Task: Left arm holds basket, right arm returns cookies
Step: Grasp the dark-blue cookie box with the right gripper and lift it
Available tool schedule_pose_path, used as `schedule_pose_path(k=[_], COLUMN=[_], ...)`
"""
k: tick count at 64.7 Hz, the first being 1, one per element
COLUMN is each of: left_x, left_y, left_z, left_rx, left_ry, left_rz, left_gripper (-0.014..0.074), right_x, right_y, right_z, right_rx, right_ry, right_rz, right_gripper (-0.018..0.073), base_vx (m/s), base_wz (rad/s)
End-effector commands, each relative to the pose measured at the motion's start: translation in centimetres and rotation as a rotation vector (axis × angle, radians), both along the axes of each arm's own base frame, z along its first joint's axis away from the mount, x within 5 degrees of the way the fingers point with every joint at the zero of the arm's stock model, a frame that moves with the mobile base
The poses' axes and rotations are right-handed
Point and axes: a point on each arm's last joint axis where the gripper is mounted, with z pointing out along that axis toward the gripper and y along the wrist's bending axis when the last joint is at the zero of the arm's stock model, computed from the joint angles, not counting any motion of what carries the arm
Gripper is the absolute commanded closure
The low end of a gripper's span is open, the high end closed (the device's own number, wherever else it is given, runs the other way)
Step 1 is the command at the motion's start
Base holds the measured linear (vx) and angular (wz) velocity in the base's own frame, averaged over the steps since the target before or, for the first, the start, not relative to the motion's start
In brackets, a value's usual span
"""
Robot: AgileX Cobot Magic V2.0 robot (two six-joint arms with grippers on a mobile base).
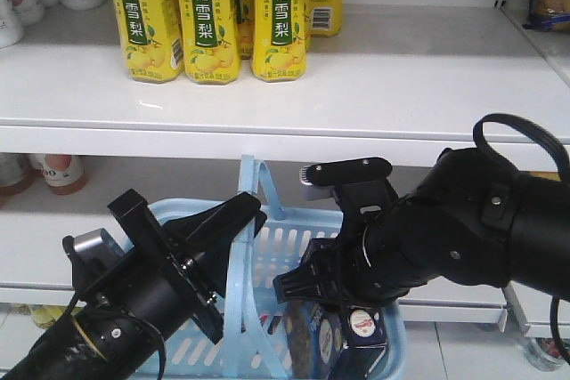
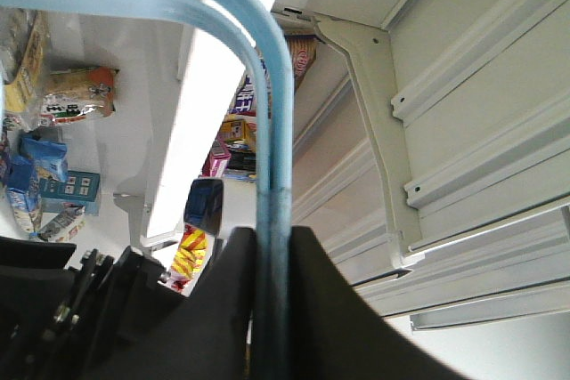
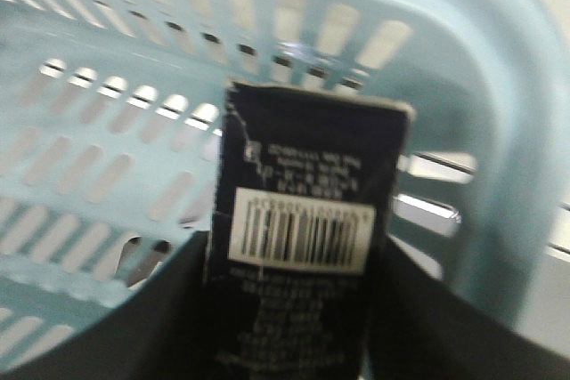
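The basket (image 3: pixel 508 86) is smooth light blue plastic, with long rounded slots in its walls and a thick rounded rim. Its two hoop handles (image 2: pixel 272 131) are slim curved bands that lie together side by side. The left pincer (image 2: pixel 272 309) is a matte black wedge. It is closed narrow on both handles, which run straight down between its fingers (image 2: pixel 347 318) and touch them.

The box (image 3: pixel 303 220) is tall, flat-sided cardboard in dark navy. It has a white barcode patch, small white print and a pale, slightly worn top edge. In the front view it shows a round white logo and stands inside the basket, in the right part. The right pincer (image 3: pixel 294 327) holds it: one dark finger (image 3: pixel 427 327) lies against each narrow side of the box, below the barcode. The top of the box points toward the slotted wall.

Above the basket, a smooth white shelf (image 1: pixel 401 86) carries yellow bottles (image 1: pixel 209 15).
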Motion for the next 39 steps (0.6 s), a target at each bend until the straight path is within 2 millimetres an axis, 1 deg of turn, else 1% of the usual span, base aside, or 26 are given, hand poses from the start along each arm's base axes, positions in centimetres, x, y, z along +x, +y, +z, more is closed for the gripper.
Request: schedule_pose_path(k=[1, 2, 7, 23, 39], left_x=[-0.3, -0.3, -0.3, -0.3, -0.3], left_y=[1.0, 1.0, 1.0, 1.0, 1.0], left_z=[4.1, 4.1, 4.1, 4.1, 4.1], left_rx=[-0.260, -0.260, -0.260, -0.260, -0.260], left_ry=[-0.244, -0.244, -0.244, -0.244, -0.244], left_rz=[0.056, 0.056, 0.056, 0.056, 0.056], left_gripper=[0.0599, 0.0599, 0.0599, 0.0599, 0.0599], right_x=[0.1, 0.1, 0.1, 0.0, -0.9], right_y=[-0.1, -0.1, -0.1, -0.2, -1.1], right_z=[1.4, 1.4, 1.4, 1.9, 4.0], right_rx=[0.032, 0.031, 0.031, 0.043, 0.097], right_ry=[-0.064, -0.063, -0.065, -0.079, -0.136], right_rz=[0.013, 0.013, 0.013, 0.014, 0.013], right_gripper=[0.0419, 0.0455, 0.0576, 0.0570, 0.0570], base_vx=[0.00, 0.00, 0.00, 0.00, 0.00], base_wz=[0.00, 0.00, 0.00, 0.00, 0.00])
